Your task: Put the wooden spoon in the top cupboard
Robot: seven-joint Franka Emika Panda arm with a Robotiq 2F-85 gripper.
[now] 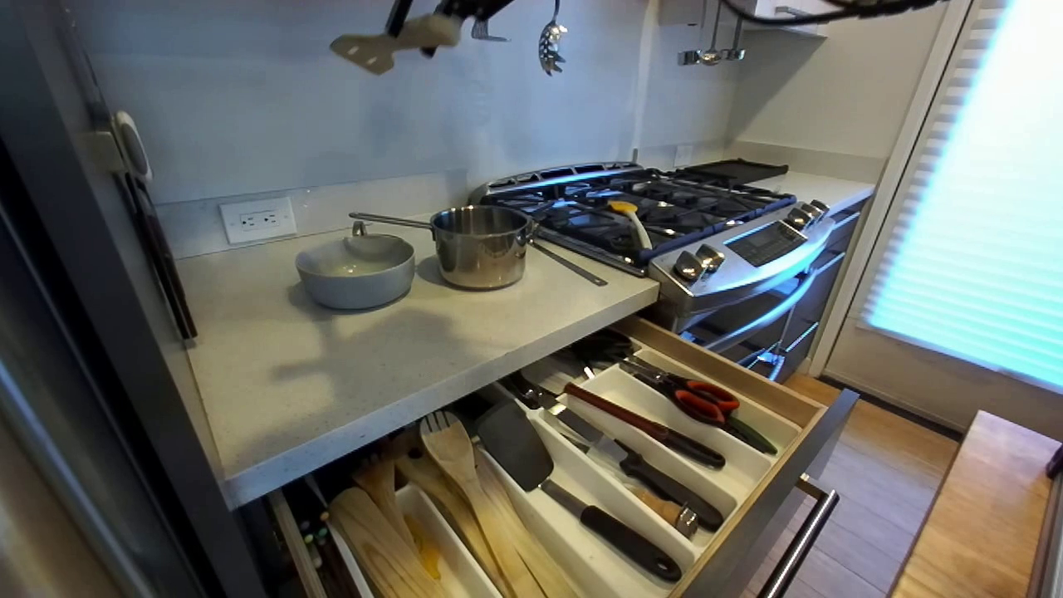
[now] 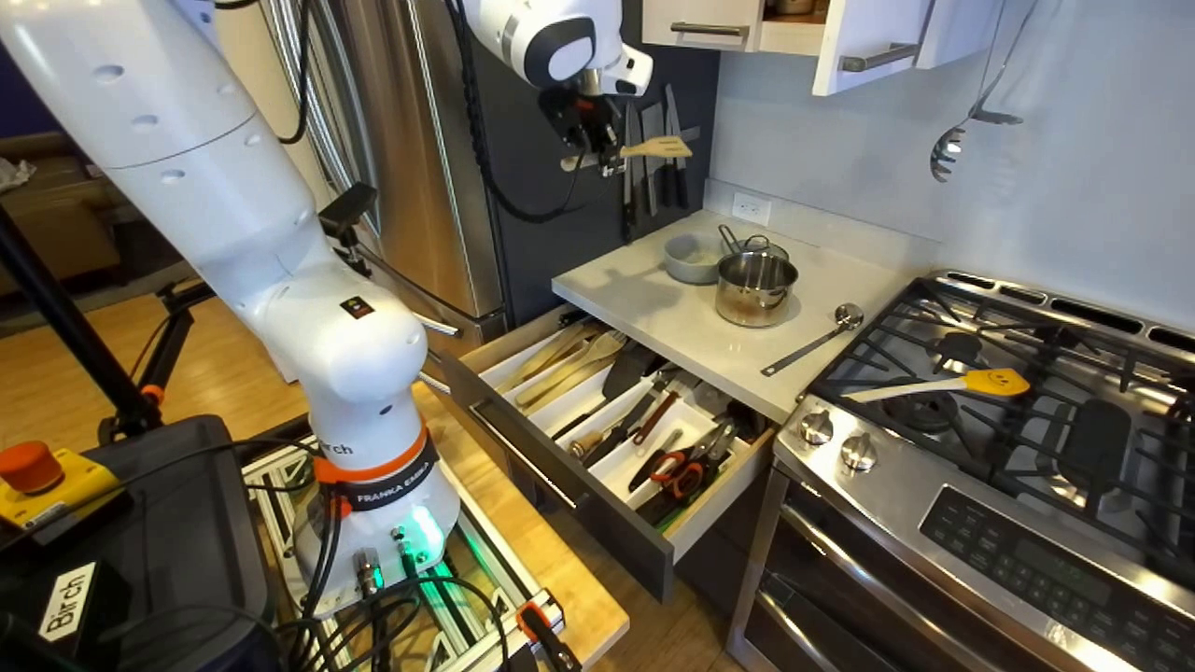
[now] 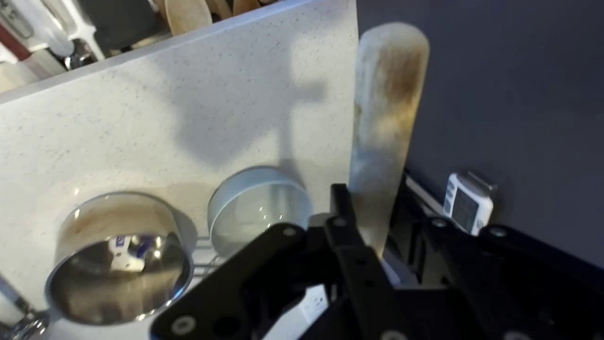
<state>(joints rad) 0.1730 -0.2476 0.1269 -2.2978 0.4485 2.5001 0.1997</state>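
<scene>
The wooden spoon (image 2: 661,147) is pale tan with a flat, notched head. It also shows at the top in an exterior view (image 1: 353,47). My gripper (image 2: 609,157) is shut on its handle and holds it roughly level, high above the counter. In the wrist view the rounded, stained handle end (image 3: 389,89) sticks out past the fingertips (image 3: 370,208), which press on both its sides; the head is hidden there. The white top cupboard (image 2: 714,28) is at the top right of the gripper, with a door (image 2: 873,47) standing open. Its inside is mostly out of view.
Below are a grey pan (image 1: 357,278), a steel pot (image 1: 480,249) and a ladle (image 2: 812,345) on the counter (image 1: 332,374). An open utensil drawer (image 2: 579,467) juts out. Knives (image 2: 653,168) hang on the dark side panel. The stove (image 2: 934,392) stands beside the counter.
</scene>
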